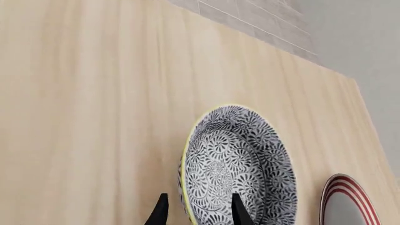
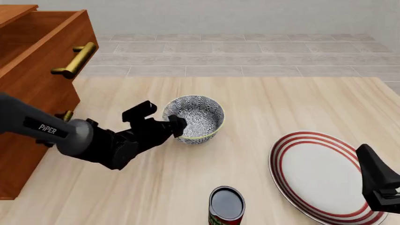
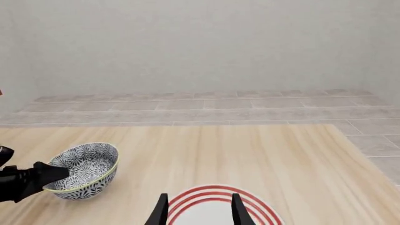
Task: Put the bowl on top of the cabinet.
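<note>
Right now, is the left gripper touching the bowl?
Touching, it seems. In the left wrist view the left gripper straddles the bowl rim, one finger inside, one outside; the front view shows its tip on the rim.

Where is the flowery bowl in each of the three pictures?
Left wrist view: bowl at lower middle, the left pincer straddling its rim.
Front view: bowl at centre, right of the cabinet.
Right wrist view: bowl at lower left.
Shared landmark: the red-ringed plate.
</note>
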`<action>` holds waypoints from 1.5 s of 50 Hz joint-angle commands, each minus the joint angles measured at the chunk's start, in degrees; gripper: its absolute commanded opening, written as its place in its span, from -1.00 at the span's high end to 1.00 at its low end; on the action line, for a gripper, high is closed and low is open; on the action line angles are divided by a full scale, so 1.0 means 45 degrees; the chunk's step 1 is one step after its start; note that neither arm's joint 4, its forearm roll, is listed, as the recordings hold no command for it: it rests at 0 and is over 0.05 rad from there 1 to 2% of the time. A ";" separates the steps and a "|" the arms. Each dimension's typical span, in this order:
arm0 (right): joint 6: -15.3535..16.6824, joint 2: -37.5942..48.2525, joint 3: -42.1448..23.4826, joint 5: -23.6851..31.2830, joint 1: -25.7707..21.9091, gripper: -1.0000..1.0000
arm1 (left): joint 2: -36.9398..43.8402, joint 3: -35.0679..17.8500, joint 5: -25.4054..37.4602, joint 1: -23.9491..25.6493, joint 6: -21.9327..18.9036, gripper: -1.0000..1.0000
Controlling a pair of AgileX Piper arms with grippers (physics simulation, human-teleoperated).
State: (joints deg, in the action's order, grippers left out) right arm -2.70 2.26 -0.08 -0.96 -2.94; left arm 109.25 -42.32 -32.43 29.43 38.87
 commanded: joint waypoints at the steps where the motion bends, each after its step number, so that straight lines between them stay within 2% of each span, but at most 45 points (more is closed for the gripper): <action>1: -0.0021 -0.0055 -0.0002 0.0043 0.0011 -1.00 | 0.0040 -0.0128 0.0296 -0.0116 -0.0298 -1.00; 2: -0.0030 -0.0039 -0.0002 0.0032 0.0019 -1.00 | 0.0069 -0.0112 0.0236 -0.0047 -0.0150 1.00; 8: -0.0013 -0.0050 -0.0001 0.0031 0.0028 -1.00 | 0.0010 -0.0209 0.0428 -0.0295 -0.0306 1.00; 10: -0.0029 -0.0071 -0.0004 0.0036 0.0026 -1.00 | -0.0016 -0.0375 0.0681 -0.0458 -0.0606 1.00; 22: -0.0059 0.0095 -0.0005 -0.0132 0.0075 -1.00 | -0.0455 -0.0541 0.1060 -0.0611 -0.0637 1.00; 57: -0.0002 -0.0081 -0.0004 0.0044 -0.0001 -1.00 | -0.2833 -0.0604 0.2375 -0.0270 -0.0642 1.00; 75: -0.0020 -0.0079 0.0000 0.0074 -0.0111 -1.00 | -0.3792 -0.0969 0.3368 -0.0494 -0.1040 1.00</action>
State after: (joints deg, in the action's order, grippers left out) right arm -2.80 1.96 -0.08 -0.73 -3.17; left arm 94.70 -45.68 -19.33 27.64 34.99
